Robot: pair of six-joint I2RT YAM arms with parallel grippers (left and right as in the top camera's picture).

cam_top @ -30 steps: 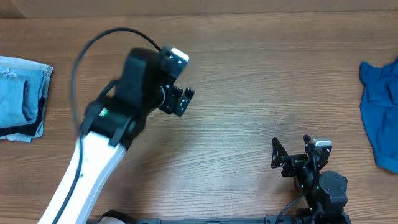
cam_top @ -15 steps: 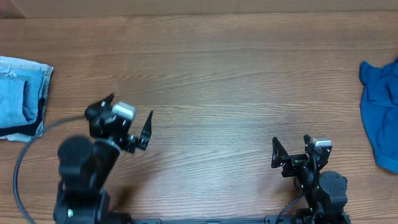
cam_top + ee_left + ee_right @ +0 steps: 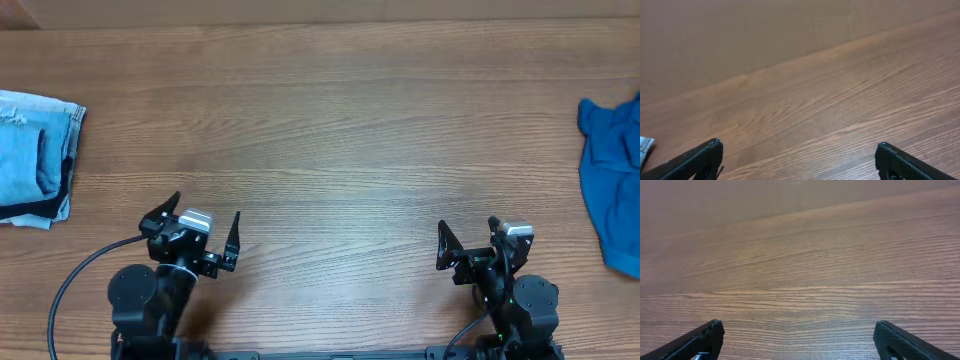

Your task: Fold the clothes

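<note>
A folded stack of light-blue denim clothes [image 3: 35, 155] with a dark navy edge lies at the table's far left. A loose heap of brighter blue denim [image 3: 612, 180] sits at the far right edge, partly cut off. My left gripper [image 3: 205, 225] rests near the front left, open and holding nothing; its fingertips [image 3: 710, 150] frame bare wood. A sliver of pale cloth [image 3: 644, 146] shows at the left edge of the left wrist view. My right gripper [image 3: 468, 240] sits near the front right, open and holding nothing, with bare wood between its fingertips [image 3: 885, 330].
The wooden table [image 3: 350, 130] stretches between the two denim piles. Both arm bases stand at the front edge, and a black cable [image 3: 75, 280] loops beside the left arm.
The left arm has drawn back from the middle left of the table to its place at the front edge. The right arm and both clothes piles have not moved.
</note>
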